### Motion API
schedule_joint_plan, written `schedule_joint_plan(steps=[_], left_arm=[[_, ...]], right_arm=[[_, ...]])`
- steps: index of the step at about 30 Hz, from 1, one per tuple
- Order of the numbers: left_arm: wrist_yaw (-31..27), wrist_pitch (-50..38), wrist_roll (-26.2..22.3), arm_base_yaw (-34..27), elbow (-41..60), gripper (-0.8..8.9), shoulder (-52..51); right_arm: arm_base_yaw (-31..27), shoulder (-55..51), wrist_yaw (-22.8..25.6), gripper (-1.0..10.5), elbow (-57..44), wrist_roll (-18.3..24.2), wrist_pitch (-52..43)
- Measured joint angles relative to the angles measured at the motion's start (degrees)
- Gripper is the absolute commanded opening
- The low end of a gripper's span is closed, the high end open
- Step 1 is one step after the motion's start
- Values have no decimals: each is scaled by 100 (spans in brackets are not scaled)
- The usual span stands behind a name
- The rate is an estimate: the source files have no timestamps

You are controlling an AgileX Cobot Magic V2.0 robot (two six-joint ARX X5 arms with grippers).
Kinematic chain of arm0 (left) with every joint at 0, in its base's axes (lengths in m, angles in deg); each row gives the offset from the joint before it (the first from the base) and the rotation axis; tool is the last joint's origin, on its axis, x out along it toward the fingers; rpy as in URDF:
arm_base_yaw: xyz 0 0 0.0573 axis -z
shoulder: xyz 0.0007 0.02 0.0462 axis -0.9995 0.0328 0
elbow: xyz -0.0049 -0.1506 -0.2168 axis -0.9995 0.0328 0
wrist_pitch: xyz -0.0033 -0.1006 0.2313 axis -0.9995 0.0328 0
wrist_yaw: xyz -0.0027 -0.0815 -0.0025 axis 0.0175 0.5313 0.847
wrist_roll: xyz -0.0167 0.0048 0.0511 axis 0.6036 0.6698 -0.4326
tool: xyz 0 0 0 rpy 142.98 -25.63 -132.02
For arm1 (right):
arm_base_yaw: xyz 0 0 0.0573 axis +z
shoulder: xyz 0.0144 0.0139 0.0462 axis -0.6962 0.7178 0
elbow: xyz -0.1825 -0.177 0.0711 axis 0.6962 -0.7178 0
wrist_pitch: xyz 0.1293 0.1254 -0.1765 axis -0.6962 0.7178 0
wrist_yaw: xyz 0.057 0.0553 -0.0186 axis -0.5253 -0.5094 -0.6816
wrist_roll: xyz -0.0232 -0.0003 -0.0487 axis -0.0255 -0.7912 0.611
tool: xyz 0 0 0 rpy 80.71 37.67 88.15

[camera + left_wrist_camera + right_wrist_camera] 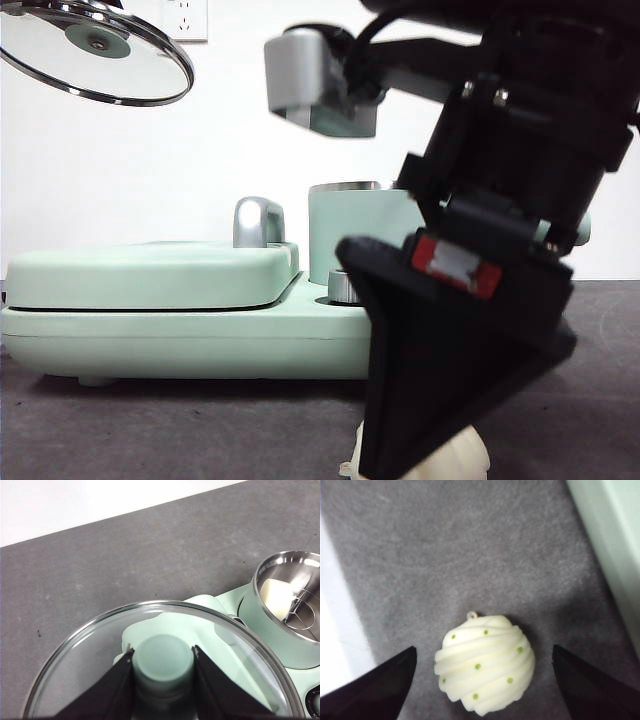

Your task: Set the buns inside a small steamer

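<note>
The ridged bun with green dots (pixel 485 670) lies on the grey table between the spread jaws of my right gripper (pixel 485 680), which is open just above it. In the front view that gripper (pixel 430 440) is the big dark shape low at the right, with the bun (pixel 460 455) under it. My left gripper (pixel 162 667) is shut on the green knob (pixel 164 661) of the glass lid (pixel 100 50), held high at the upper left. The steamer (pixel 280 630) stands open, with the smooth bun (pixel 276 597) inside it. Its green wall (pixel 360 235) shows behind the right arm.
The flat mint-green lidded griddle (pixel 150 275) fills the left middle of the table on a shared base (pixel 180 345). A steel knob (pixel 343 287) sits on the base. A rack wire (pixel 302 612) lies inside the steamer. A white wall stands behind.
</note>
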Motion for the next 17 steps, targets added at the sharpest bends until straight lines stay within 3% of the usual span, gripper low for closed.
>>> schedule_joint_plan(steps=[8,12,17], left_arm=[[0,-2,0,0,0,11,0],[0,-2,0,0,0,11,0],[0,-4,0,0,0,11,0]], right_arm=[[0,249,0,237,0,-13,-2],[0,190,0,234,0,-229,140],[-122,-861,-2,235,164,-704,931]])
